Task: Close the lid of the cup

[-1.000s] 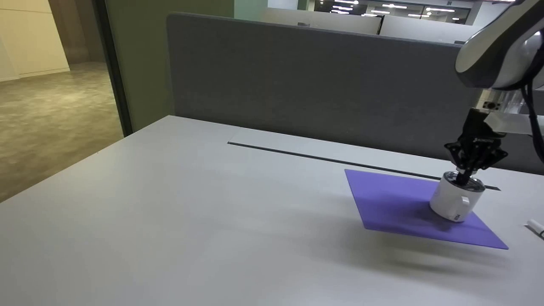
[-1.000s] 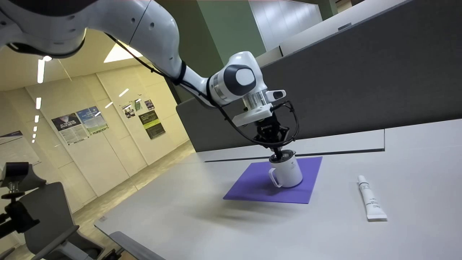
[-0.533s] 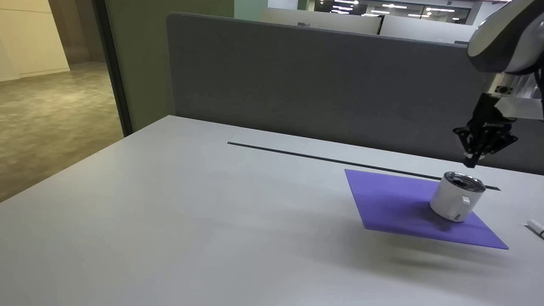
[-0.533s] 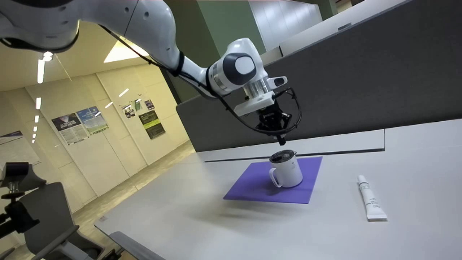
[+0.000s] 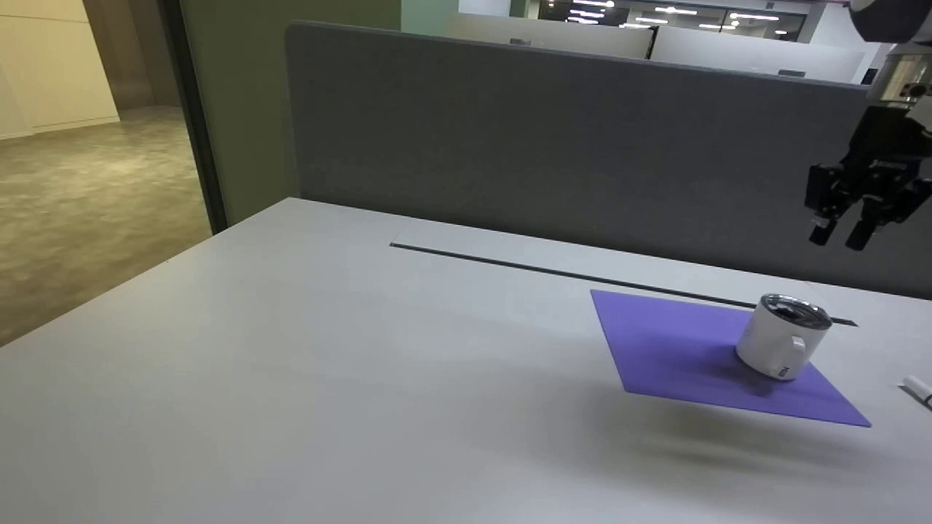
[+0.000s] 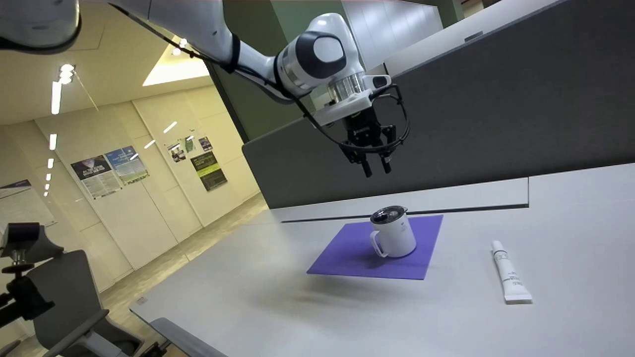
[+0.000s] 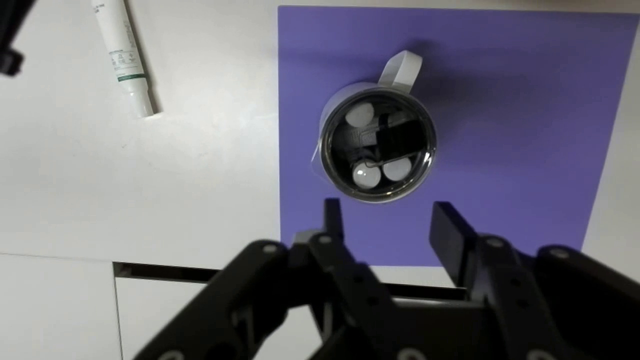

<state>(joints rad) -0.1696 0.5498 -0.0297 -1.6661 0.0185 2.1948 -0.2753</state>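
Furthest left in an exterior view, a grey office chair stands before a pale wall with posters. Rightward, a purple mat lies on the white table. The gripper hangs above, its fingertips apart, well clear of the white mug, which stands upright on the mat: long axis vertical, handle pointing left, dark round lid topping its rim. A charcoal partition rises behind; far right, a white tube lies flat.
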